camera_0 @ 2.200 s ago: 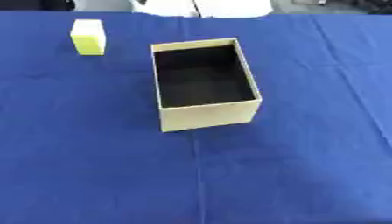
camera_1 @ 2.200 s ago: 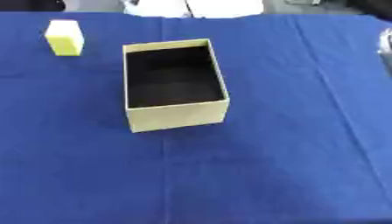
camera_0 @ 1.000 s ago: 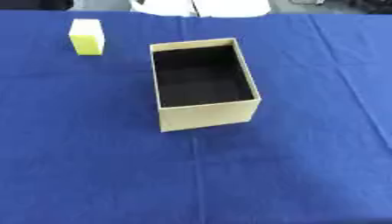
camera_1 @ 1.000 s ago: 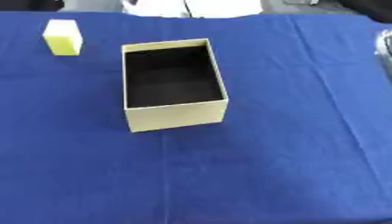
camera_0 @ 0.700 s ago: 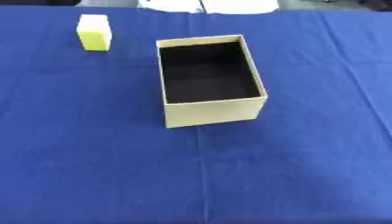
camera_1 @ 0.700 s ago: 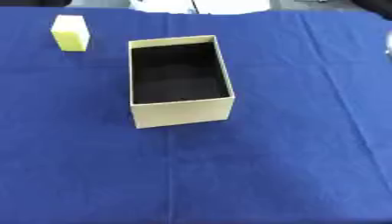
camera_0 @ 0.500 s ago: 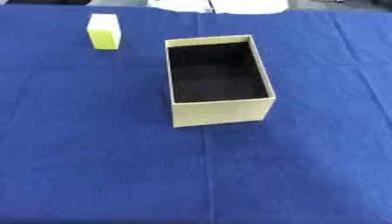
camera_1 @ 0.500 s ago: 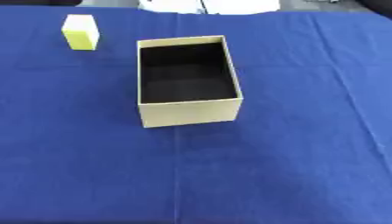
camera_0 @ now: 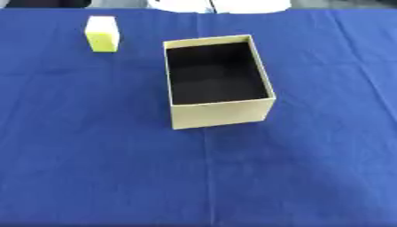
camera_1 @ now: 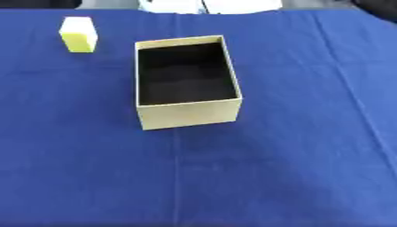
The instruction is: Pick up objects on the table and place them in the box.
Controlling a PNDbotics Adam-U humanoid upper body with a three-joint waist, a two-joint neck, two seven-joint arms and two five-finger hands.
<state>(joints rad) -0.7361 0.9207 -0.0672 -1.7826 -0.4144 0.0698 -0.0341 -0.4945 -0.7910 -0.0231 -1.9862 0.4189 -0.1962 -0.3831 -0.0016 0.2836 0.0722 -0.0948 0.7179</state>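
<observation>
We looked down on a table covered in a blue cloth (camera_0: 93,168) and saw an open, tan cardboard box (camera_0: 221,113) standing upright near the middle, its front side running across our view and its inside dark, with nothing lying in it that we could make out. A small yellow block (camera_0: 102,33) with a paler top stood on the cloth to the far left of the box, well apart from it. At the far edge something white (camera_1: 213,5) showed beyond the cloth. The right eye view gave us a dark patch (camera_1: 381,9) at its upper right corner that the left eye view lacked. Neither of our hands appeared in either view, so we could not tell how open they were or whether they held anything
</observation>
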